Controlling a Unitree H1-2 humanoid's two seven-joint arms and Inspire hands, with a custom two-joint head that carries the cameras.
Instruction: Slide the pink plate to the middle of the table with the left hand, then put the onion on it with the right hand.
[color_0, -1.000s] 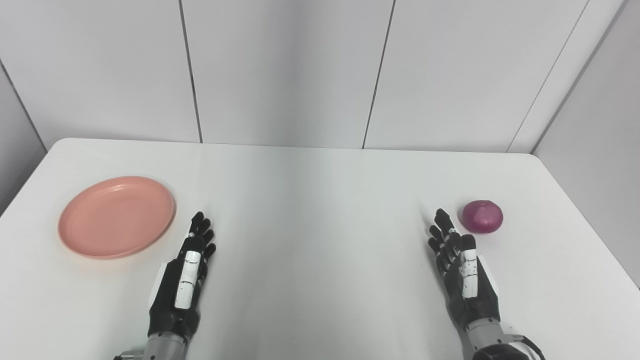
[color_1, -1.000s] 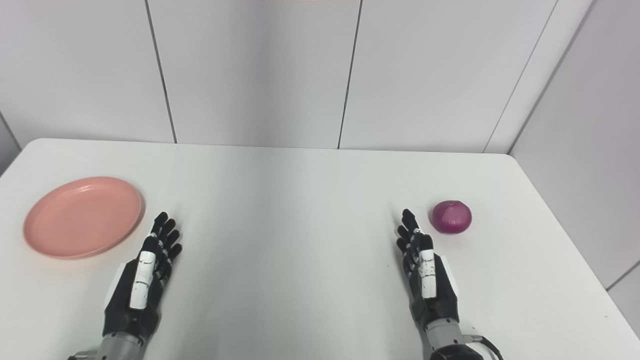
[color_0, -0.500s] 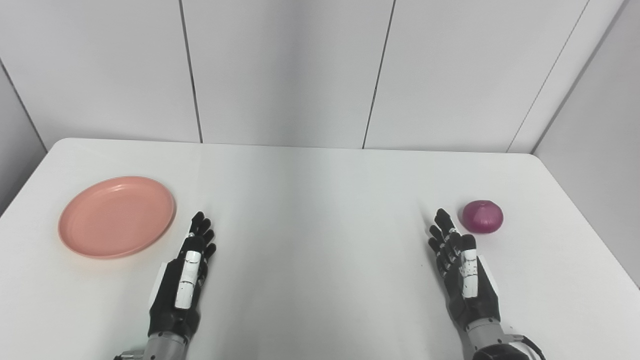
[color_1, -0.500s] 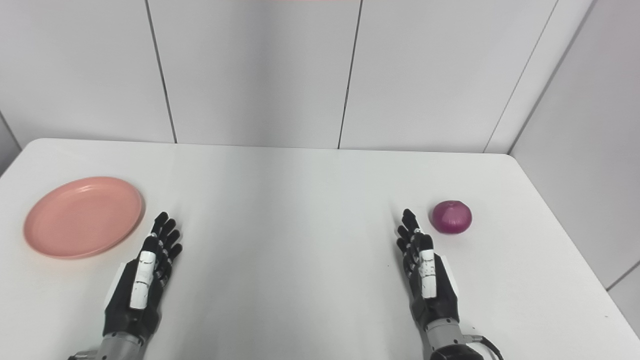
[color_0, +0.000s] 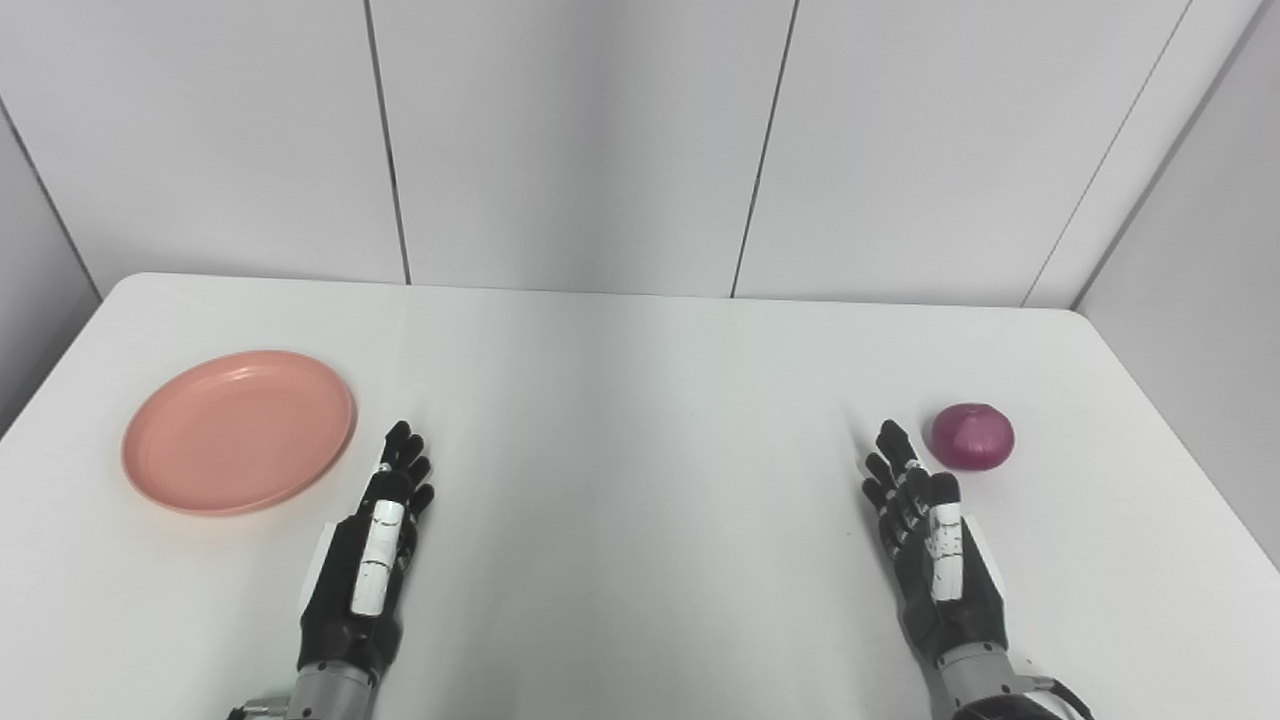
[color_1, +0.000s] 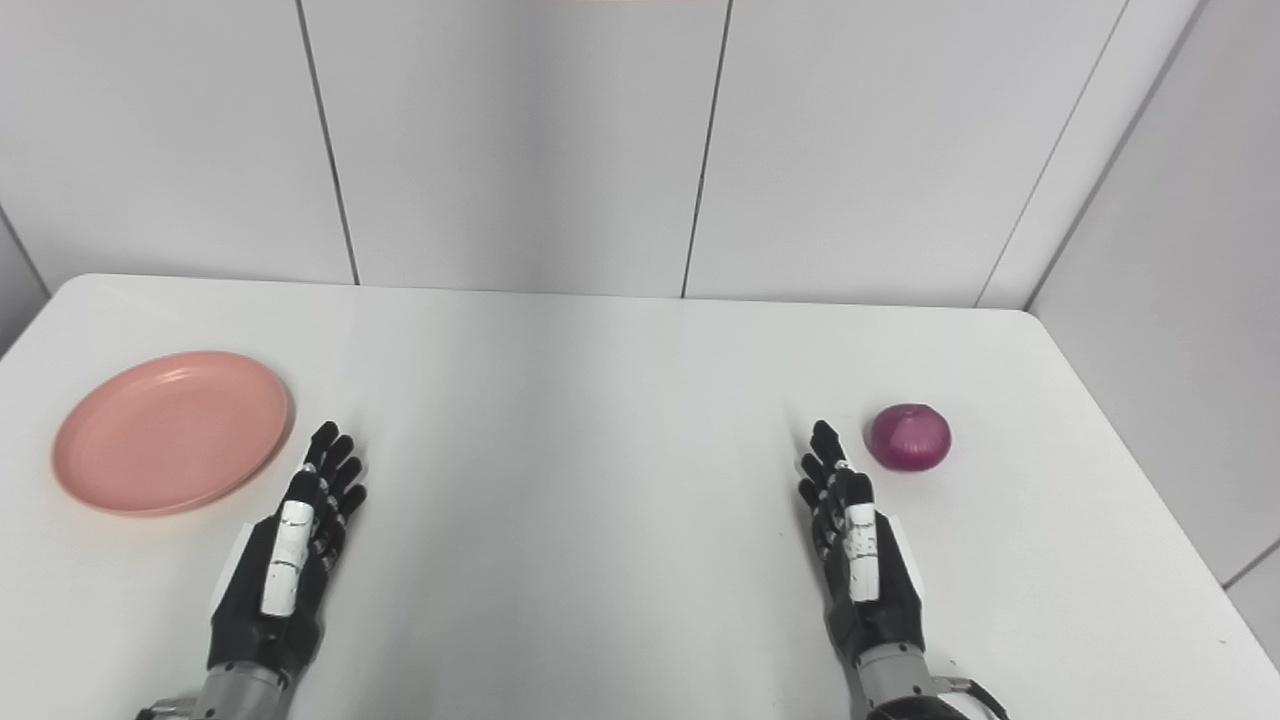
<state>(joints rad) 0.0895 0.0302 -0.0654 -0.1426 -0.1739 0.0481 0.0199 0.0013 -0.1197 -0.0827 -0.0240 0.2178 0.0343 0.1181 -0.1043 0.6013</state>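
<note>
A round pink plate (color_0: 238, 431) lies empty on the left side of the white table (color_0: 640, 400). A purple-red onion (color_0: 972, 436) rests on the right side. My left hand (color_0: 367, 553) lies open near the front edge, fingers stretched forward, just right of the plate and apart from it. My right hand (color_0: 930, 545) is also open, fingers straight, its fingertips a little left of and nearer than the onion, not touching it. Neither hand holds anything.
Grey wall panels (color_0: 600, 140) rise behind the table's far edge. The table's right edge runs close past the onion, and its left edge lies just beyond the plate.
The whole picture has shifted slightly right and down, so the camera moved. Plate, onion and both hands keep their places on the table.
</note>
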